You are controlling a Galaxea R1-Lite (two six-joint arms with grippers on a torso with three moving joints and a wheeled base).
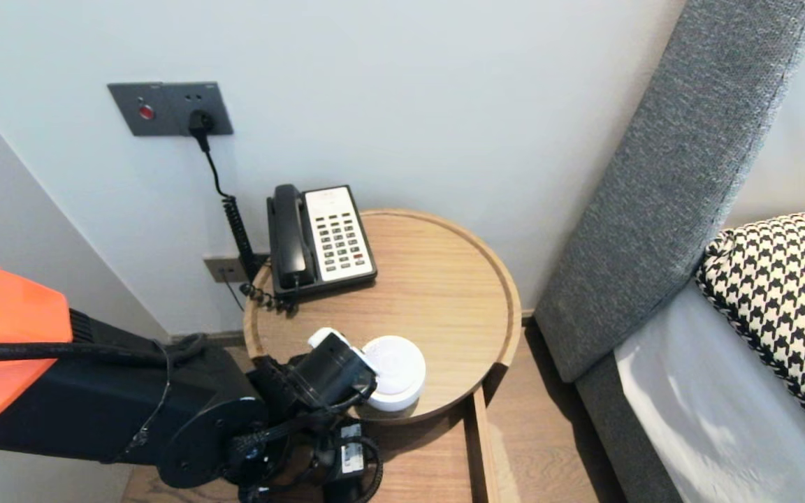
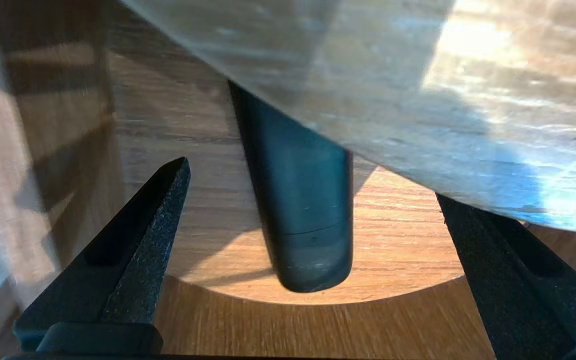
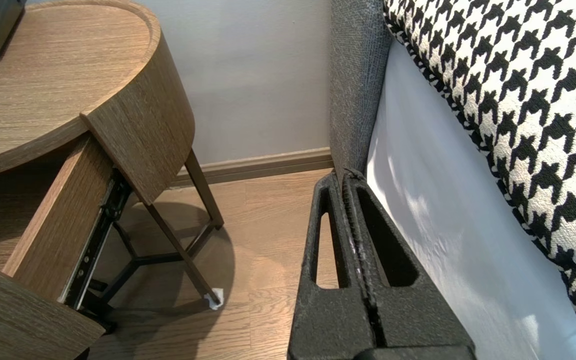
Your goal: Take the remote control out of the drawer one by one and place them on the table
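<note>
Spread wide, my left claw (image 2: 313, 182) hung at the near edge of the round side table (image 1: 507, 279), low over the open drawer (image 1: 437, 454) that stuck out beneath the tabletop. From the wrist, both black fingers (image 2: 143, 250) stood well apart with nothing pinched between them. A dark cylinder (image 2: 303, 225) sat in the gap, clear of either finger. Its rounded end pointed toward me and, as far as I could tell, it lay on the drawer's wooden floor. Its far end ran under the overhang of the tabletop and was hidden there.

On the tabletop just right of my wrist sat a white round box (image 1: 395, 370), close to the near rim. A black and white telephone (image 1: 322, 237) stood at the far left of the table against the wall, its coiled cord running up to a grey socket panel (image 1: 165, 108).

My right claw (image 3: 349, 180) was parked low on the right, well apart from the table, its fingers pressed together on nothing. It pointed at the foot of the grey headboard (image 3: 358, 75), with the bed's white side just beside it and a houndstooth pillow (image 3: 518, 125) further right.
</note>
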